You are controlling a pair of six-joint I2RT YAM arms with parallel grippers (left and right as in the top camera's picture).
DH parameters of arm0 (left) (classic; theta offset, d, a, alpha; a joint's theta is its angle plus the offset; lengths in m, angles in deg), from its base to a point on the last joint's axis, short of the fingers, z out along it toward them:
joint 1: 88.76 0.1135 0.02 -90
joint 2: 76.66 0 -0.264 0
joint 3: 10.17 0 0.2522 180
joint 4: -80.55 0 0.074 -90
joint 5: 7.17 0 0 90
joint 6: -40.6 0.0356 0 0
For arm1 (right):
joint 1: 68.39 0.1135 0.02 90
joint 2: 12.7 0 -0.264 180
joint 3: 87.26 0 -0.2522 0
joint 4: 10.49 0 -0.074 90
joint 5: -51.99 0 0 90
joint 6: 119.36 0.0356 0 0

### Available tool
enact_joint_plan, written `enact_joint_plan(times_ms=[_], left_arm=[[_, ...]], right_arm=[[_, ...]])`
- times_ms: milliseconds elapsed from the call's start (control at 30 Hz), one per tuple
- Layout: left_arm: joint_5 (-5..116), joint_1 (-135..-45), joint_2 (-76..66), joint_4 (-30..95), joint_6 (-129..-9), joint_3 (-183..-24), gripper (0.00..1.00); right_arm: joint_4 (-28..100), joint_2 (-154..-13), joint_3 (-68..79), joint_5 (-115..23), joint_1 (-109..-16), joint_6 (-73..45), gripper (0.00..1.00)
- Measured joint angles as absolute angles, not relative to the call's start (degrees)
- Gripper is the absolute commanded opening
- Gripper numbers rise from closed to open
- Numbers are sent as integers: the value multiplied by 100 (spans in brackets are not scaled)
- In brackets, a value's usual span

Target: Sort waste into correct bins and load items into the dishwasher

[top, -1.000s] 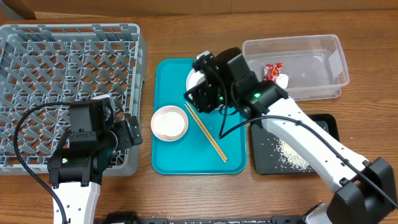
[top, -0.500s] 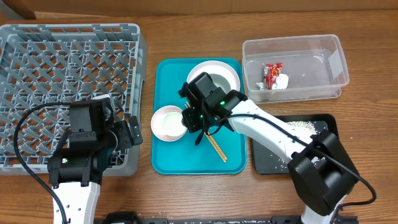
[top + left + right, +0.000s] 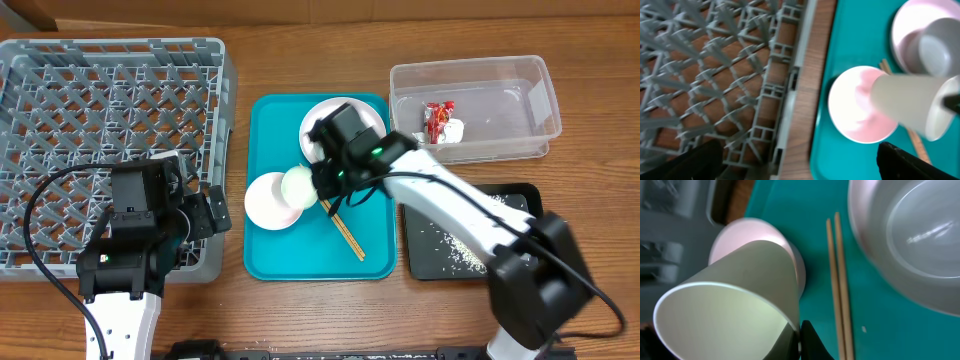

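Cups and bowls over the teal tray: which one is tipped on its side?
The white cup in the right gripper, tilted above the pink bowl; that bowl and the white plate sit upright.

Nowhere any lettering, number, brand or sign clear enough to read. On the crumpled snack wrapper [image 3: 438, 120], lying in the clear tub [image 3: 470, 67] at the far right, only red-and-white print, too small and creased to make out. On that tub's right wall, a pale rectangular patch, with no legible writing on it at this size.
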State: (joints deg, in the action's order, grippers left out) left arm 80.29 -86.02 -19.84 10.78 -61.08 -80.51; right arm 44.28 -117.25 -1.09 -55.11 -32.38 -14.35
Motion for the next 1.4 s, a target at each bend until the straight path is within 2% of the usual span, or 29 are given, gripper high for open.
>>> enact_joint_plan(times_ms=[133, 233, 300, 467, 700, 1067, 1167, 1400], left_arm=[[7447, -8604, -1883, 1413, -6108, -8055, 100], [6910, -8713, -1632, 1819, -6111, -8057, 100], [6199, -8954, -1278, 2359, -6106, -8053, 100], [4197, -9303, -605, 4051, -6082, -8068, 100], [2241, -9417, -314, 5498, -6119, -8068, 100], [1447, -9727, -290, 6608, -6355, -8072, 100], [1347, -9854, -290, 6816, -6434, -8072, 92], [1183, -9854, -290, 6855, -6517, -8072, 56]], right_arm=[[4640, -10951, -286, -5712, -3883, -1433, 4], [4826, -10612, -369, -6355, -4508, -1435, 4], [4887, -10619, -356, -7301, -5044, -1435, 4], [4942, -10632, -297, -8954, -5669, -1438, 4], [4826, -10636, -295, -10427, -5708, -1440, 4], [4826, -10636, -295, -11382, -5422, -1435, 4], [4824, -10636, -295, -11426, -5284, -1435, 4], [4822, -10647, -295, -11404, -5260, -1442, 4]])
